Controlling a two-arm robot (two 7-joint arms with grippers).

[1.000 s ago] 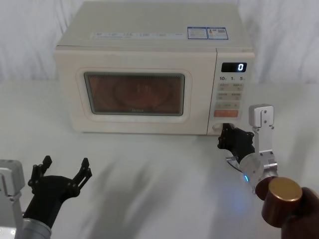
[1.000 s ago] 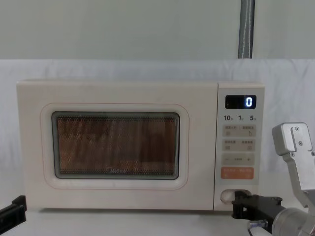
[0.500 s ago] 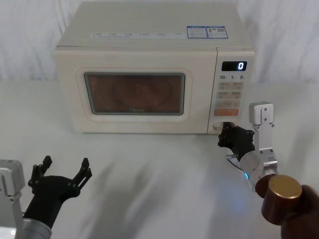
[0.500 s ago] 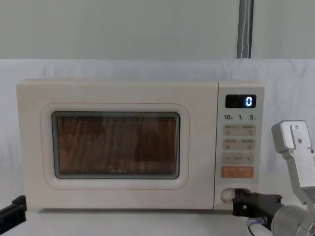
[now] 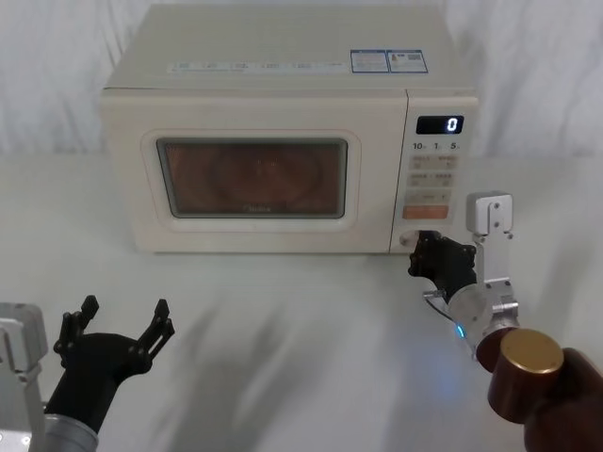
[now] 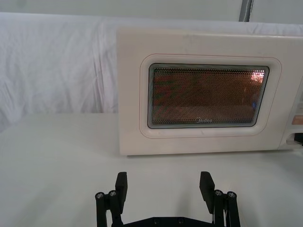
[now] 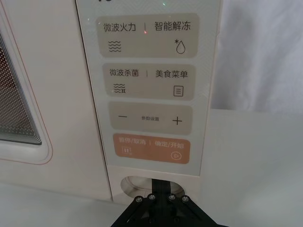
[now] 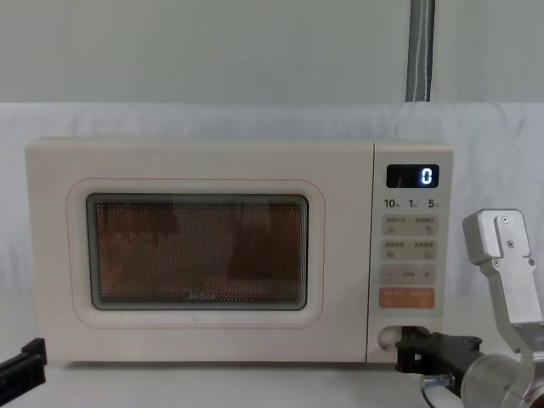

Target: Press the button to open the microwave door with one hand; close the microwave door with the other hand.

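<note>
Two hard things: push the stiff button, low on the microwave's front, with your right gripper, fingers pinched together on it; the heavy microwave door sits closed, left gripper spread wide.

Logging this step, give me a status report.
Right gripper at the button, fingers together. Left gripper open, hanging back low. Microwave door shut. Nothing in the way.

white table | white backdrop cloth | grey pole | orange key
</note>
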